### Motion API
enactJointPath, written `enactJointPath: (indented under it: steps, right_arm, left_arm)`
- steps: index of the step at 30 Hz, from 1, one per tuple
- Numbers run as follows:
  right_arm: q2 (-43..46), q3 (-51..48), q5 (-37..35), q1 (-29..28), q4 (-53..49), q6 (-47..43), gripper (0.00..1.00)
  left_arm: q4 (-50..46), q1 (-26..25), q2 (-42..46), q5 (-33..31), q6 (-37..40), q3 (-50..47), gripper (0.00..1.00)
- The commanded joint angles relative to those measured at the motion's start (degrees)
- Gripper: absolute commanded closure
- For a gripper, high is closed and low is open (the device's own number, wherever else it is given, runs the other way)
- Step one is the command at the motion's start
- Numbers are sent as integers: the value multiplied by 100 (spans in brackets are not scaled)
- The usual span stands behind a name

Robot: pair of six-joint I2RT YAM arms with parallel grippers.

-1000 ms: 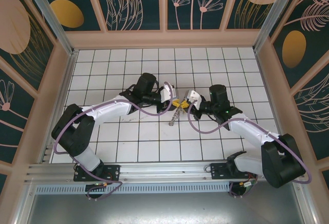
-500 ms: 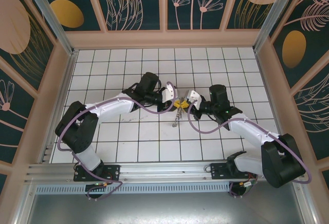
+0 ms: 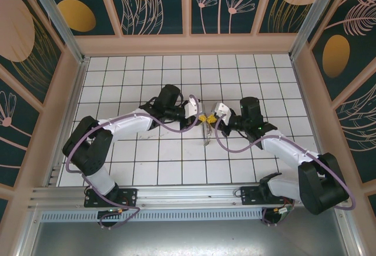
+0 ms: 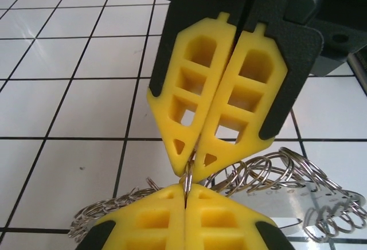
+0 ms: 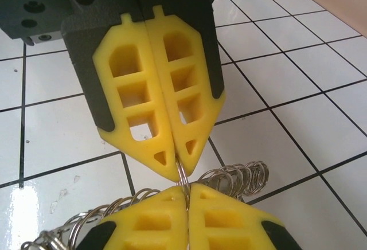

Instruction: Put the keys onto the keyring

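Observation:
My two grippers meet tip to tip over the middle of the floor, the left gripper facing the right gripper. Both are shut on the same thin silver loop of the keyring. In the left wrist view my own fingers pinch it from below and the right gripper from above. The right wrist view shows the mirror case, with the keyring between. A string of small silver rings hangs off it with a flat silver blade. I cannot pick out the keys.
The hanging bunch dangles just below the fingertips over white tiles. Patterned walls enclose the floor on three sides, well away from both arms. A metal rail runs along the near edge.
The left gripper's jaws have come together on the ring. The dangling bunch has swung a little to the right. The right arm has hardly moved.

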State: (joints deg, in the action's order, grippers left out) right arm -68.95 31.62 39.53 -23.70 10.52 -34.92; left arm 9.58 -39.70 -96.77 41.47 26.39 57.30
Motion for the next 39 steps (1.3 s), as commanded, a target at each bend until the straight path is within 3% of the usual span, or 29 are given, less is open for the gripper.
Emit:
enactJointPath:
  steps: [1,8,20,25,32,39]
  right_arm:
    - [-52,-73,311,88,412,108,90]
    - [-224,-102,521,159,517,158,86]
    - [-260,-173,564,286,661,198,83]
    - [-203,-165,568,288,695,237,82]
    - [-2,-165,688,295,846,422,96]
    - [48,-78,602,295,673,408,100]
  left_arm:
    - [1274,-13,261,514,-642,-344,100]
    - [2494,-13,308,749,-1389,-744,100]
    - [2830,6,404,967,-1589,-897,100]
    - [2700,6,383,996,-1539,-843,100]
    - [2574,-1,344,958,-1481,-817,100]
    - [1384,4,256,749,-845,-472,97]
